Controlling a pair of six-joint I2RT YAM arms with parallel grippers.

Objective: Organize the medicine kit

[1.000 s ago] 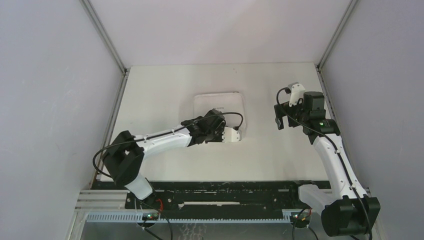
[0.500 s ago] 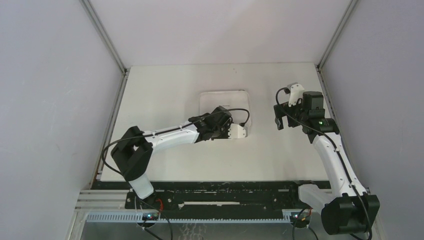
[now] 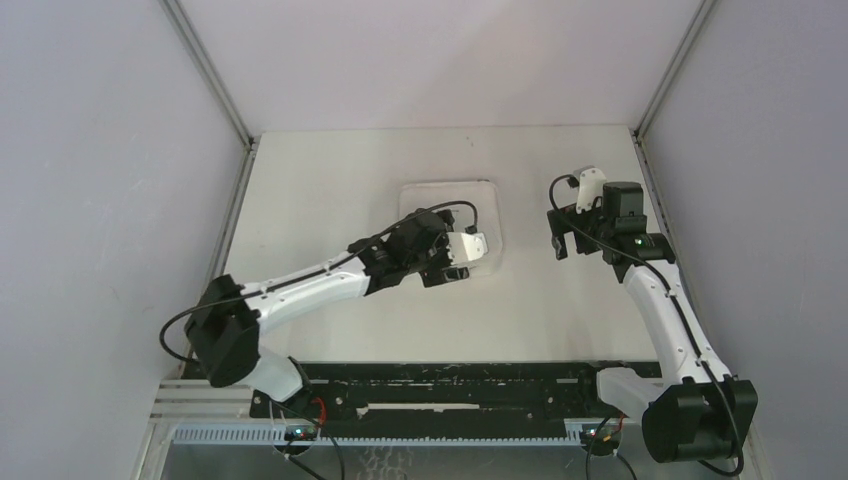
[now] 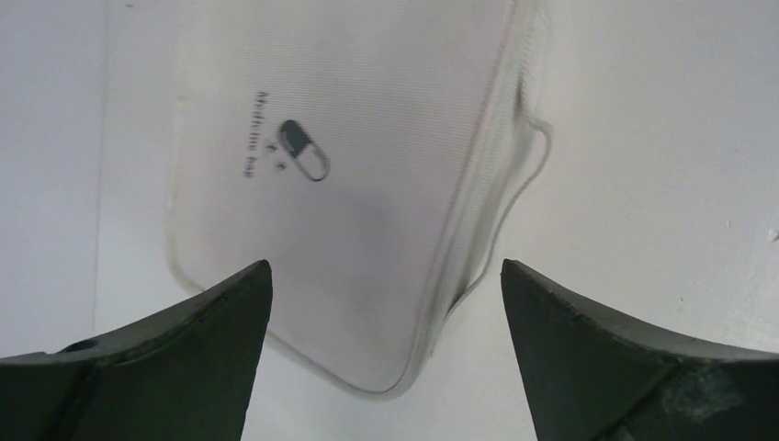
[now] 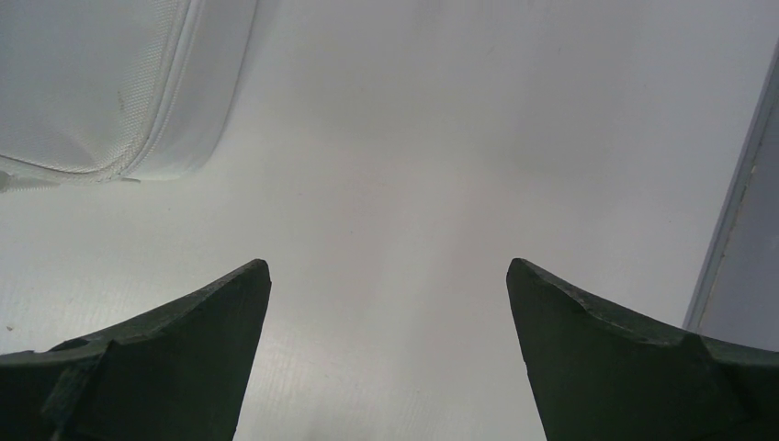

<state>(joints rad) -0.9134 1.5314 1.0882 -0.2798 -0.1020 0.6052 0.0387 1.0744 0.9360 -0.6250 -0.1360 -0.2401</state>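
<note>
L jaws just let go, now wide apart above shut kit (image 4: 367, 230); R jaws apart too, 3 o'clock of it. Prob done.

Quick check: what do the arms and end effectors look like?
The left arm and right arm have white links, black joints and a black cable looped near each wrist. The left end effector and right end effector carry dark, wedge-shaped fingers tapering to points. A small green light glows on the right arm.
</note>
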